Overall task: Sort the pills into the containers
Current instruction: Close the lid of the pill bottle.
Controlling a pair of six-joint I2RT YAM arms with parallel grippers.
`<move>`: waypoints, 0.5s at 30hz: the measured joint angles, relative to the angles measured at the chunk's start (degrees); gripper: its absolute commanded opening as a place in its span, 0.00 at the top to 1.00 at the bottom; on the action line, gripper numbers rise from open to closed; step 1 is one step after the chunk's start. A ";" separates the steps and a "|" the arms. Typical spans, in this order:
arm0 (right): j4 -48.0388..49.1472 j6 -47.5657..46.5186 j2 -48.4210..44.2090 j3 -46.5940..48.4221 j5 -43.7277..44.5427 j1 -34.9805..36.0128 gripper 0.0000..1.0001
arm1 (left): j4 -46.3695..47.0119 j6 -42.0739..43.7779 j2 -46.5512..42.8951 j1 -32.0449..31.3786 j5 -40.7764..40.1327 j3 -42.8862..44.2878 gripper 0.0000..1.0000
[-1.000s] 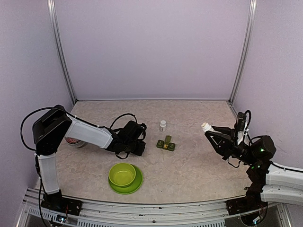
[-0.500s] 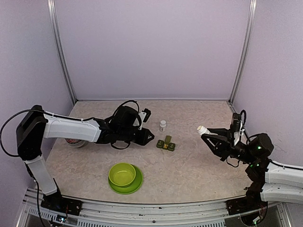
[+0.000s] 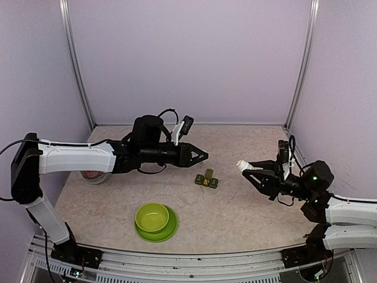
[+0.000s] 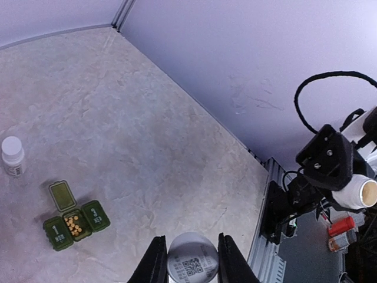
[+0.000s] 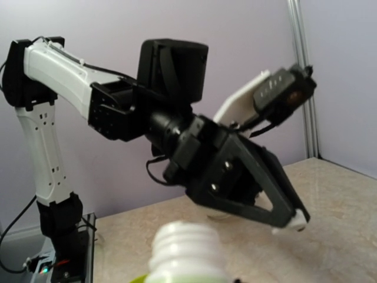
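Observation:
The dark green pill box [image 3: 207,180] lies mid-table; in the left wrist view [image 4: 73,223] its middle compartment is open and holds several yellow pills. My left gripper [image 3: 202,156] hangs above the table just behind the box, shut on a round white cap with a QR label [image 4: 191,265]. My right gripper [image 3: 255,171] is shut on an open white bottle with a lime-green label [image 3: 244,166], tilted with its mouth toward the left. Its threaded neck fills the bottom of the right wrist view [image 5: 185,250], hiding the fingers. The bottle's open mouth also shows in the left wrist view [image 4: 360,192].
A small closed white bottle [image 4: 12,155] stands just behind the pill box. A lime-green bowl [image 3: 152,216] on its plate [image 3: 170,230] sits near the front. A red and white tub [image 3: 91,175] lies under the left arm. Purple walls enclose the table.
My left arm has swung right and stretched out, carrying its gripper past the pill box's far side. My right gripper has moved left with the bottle and tipped it lower.

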 measured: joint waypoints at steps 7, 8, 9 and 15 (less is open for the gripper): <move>0.24 -0.22 3.37 1.38 -1.09 0.00 0.97 | 5.60 -5.92 -0.61 -0.55 5.77 0.00 0.76; 0.28 -0.31 3.87 1.62 -1.18 0.00 0.97 | 6.45 -6.86 -0.61 -0.72 6.43 0.00 0.76; 0.44 -0.42 4.48 1.90 -1.22 0.00 0.97 | 7.13 -7.48 -0.61 -0.85 6.82 0.00 0.76; 0.70 -0.85 6.97 2.89 -1.53 0.07 0.97 | 11.74 -11.98 -0.61 -1.84 9.64 0.00 0.76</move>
